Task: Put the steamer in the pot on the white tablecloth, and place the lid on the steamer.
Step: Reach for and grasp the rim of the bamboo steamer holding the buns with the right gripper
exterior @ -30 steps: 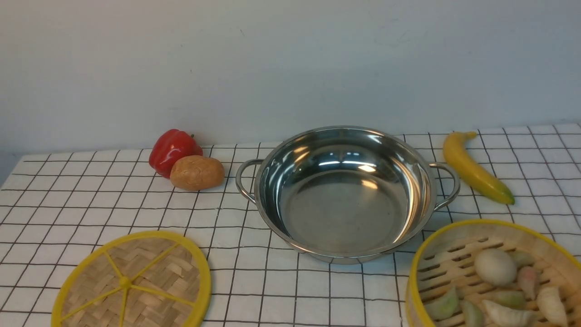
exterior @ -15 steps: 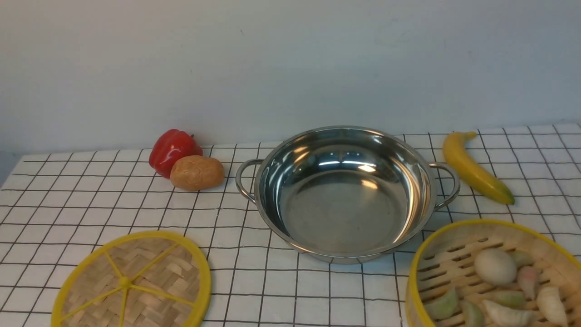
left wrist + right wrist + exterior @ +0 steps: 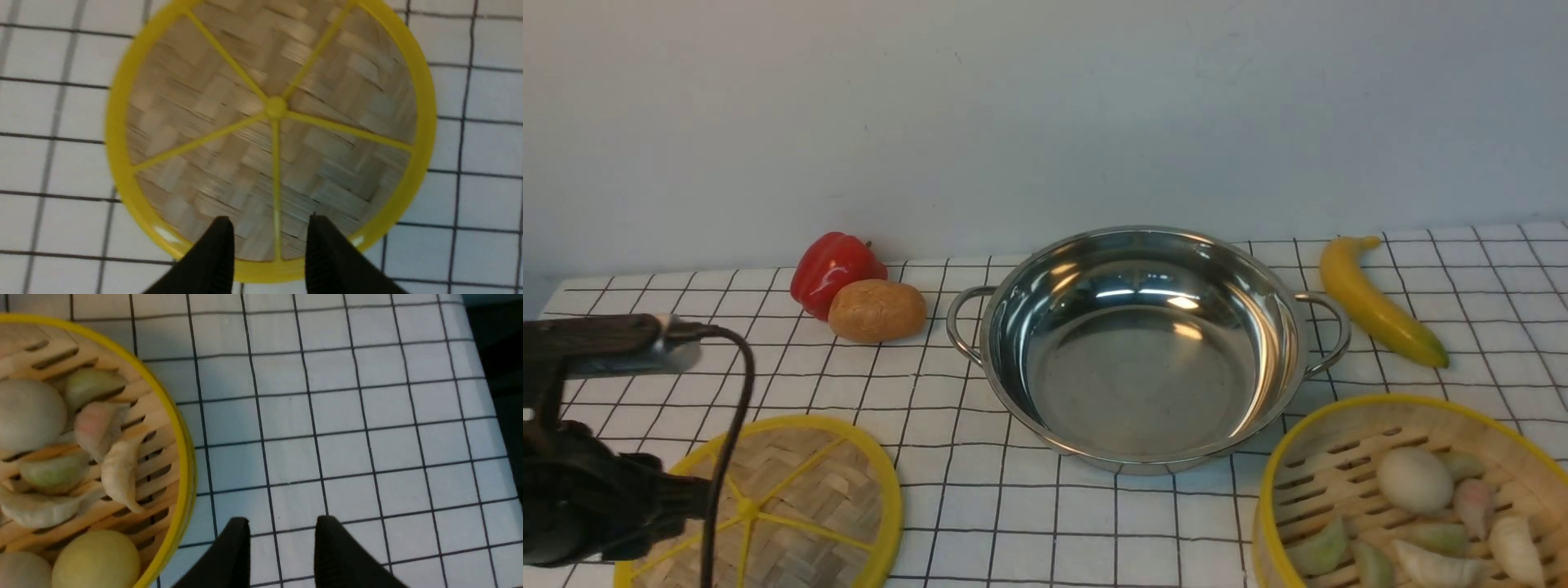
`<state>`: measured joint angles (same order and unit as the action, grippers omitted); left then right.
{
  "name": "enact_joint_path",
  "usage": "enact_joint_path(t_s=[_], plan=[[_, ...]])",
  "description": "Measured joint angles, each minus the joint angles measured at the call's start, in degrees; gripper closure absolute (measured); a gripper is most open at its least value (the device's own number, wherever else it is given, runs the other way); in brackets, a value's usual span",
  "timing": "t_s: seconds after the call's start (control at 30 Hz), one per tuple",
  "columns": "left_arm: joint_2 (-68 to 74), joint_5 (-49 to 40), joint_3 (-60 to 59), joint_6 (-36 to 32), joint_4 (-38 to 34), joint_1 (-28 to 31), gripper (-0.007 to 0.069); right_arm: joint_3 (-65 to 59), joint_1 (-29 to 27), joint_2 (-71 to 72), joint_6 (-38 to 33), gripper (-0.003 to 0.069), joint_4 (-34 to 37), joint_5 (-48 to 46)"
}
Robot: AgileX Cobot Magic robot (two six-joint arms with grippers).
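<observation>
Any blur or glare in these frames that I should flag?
Front view: sharp, but bright reflections glare off the pot's inner wall. Left wrist view: the lid's weave and the white tablecloth's grid lines are smeared. Right wrist view: mildly soft, the steamer readable, dark past the cloth's edge.

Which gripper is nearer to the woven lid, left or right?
Left. The left gripper is right over the lid's edge, jaws open across a spoke. The right gripper is over the tablecloth beside the steamer, away from the lid.
</observation>
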<state>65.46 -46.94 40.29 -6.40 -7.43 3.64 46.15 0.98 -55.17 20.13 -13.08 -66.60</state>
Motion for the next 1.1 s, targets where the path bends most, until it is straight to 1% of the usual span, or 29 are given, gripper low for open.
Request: enact_joint_path(t_s=[0.1, 0.2, 0.4, 0.7, 0.77, 0.93, 1.03, 1.1], plan=[[4.98, -0.06, 0.14, -3.32, -3.37, 0.00, 0.0382, -2.85, 0.00, -1.96, -1.18, 0.0417, 3.40, 3.54], [8.21, 0.00, 0.14, -5.26, -4.17, 0.00, 0.0382, -5.66, 0.00, -3.76, -1.59, 0.0417, 5.49, 7.70], [9.74, 0.85, 0.16, -5.80, -4.30, 0.00, 0.0382, -8.75, 0.00, -9.40, -1.77, 0.0417, 6.17, 12.70], [9.74, 0.85, 0.16, -5.80, -4.79, 0.00, 0.0382, -8.93, -0.12, -16.55, -1.77, 0.0417, 7.61, 18.74], [9.74, 0.85, 0.16, -5.82, -4.86, 0.00, 0.0382, -8.93, -0.60, -17.74, -1.77, 0.0417, 7.62, 19.33], [9.74, 0.85, 0.20, -5.82, -5.05, 0.00, 0.0382, -8.93, -5.45, -21.25, -1.75, 0.0417, 7.66, 23.23], [9.74, 0.85, 0.26, -5.82, -5.19, 0.00, 0.0382, -8.93, -6.78, -22.29, -2.58, 0.0417, 8.19, 23.89], [9.74, 0.85, 0.26, -5.82, -5.40, 0.00, 0.0382, -9.00, -6.95, -23.08, -4.03, 0.0417, 9.88, 24.20]])
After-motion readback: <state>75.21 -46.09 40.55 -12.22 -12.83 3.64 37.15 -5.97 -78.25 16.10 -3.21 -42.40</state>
